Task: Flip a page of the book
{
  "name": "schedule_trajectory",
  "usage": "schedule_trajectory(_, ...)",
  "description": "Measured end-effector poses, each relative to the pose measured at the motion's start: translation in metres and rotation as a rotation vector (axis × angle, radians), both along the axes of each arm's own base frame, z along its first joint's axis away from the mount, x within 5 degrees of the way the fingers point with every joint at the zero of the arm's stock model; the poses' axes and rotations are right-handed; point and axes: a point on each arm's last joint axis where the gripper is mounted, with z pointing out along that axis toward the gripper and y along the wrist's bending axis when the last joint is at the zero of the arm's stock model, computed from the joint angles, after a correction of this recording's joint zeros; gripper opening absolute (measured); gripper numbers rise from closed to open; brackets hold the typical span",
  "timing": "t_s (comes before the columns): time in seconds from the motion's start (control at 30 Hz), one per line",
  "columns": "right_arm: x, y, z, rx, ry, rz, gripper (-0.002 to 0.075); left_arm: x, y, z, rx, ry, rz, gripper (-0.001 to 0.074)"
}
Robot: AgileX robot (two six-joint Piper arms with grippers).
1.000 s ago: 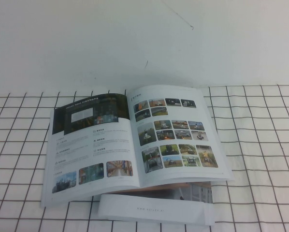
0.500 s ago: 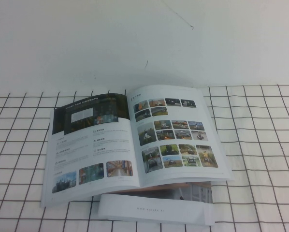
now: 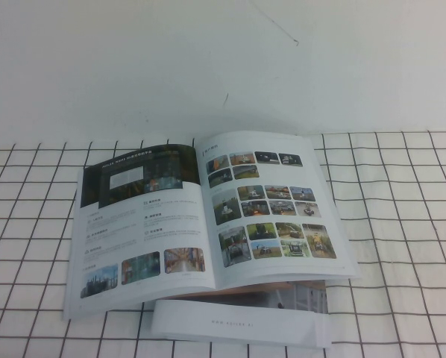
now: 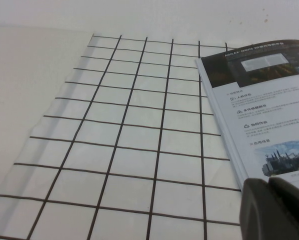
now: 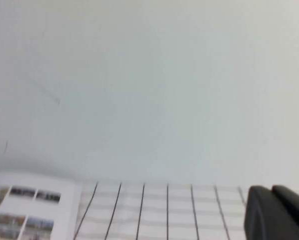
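I read the white wall (image 3: 208, 60) and gridded cloth (image 3: 402, 224) as a plain backdrop. The book (image 3: 208, 216) lies open mid-cloth, propped on a white booklet (image 3: 238, 324) at its 6 o'clock, which probably keeps the spread fanned. The page (image 3: 145, 224), dark banner up, lies flat at the spine's 9 o'clock, so I judge the turn done. My left gripper (image 4: 277, 207) hovers off that page's outer corner, clenched and empty. My right gripper (image 5: 277, 212), clenched on nothing, sits off the book's 3 o'clock side.
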Motion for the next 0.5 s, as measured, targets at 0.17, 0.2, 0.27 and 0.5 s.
schedule_trajectory(0.17,-0.004,-0.002,-0.024,0.019,0.272,-0.022,-0.0002,0.0,0.0,0.0,0.0,0.0,0.0,-0.0002)
schedule_trajectory(0.2,-0.005,-0.002,-0.026,0.006,0.296,-0.028,-0.0002,0.0,0.0,0.0,0.0,0.0,0.0,-0.0002)
schedule_trajectory(0.27,-0.008,-0.004,-0.031,-0.035,0.304,-0.037,-0.0002,0.0,0.0,0.0,0.0,0.0,0.0,-0.0002)
schedule_trajectory(0.5,-0.012,-0.006,-0.06,-0.178,0.177,-0.045,-0.0002,0.0,0.0,0.0,0.0,0.0,0.0,-0.0002)
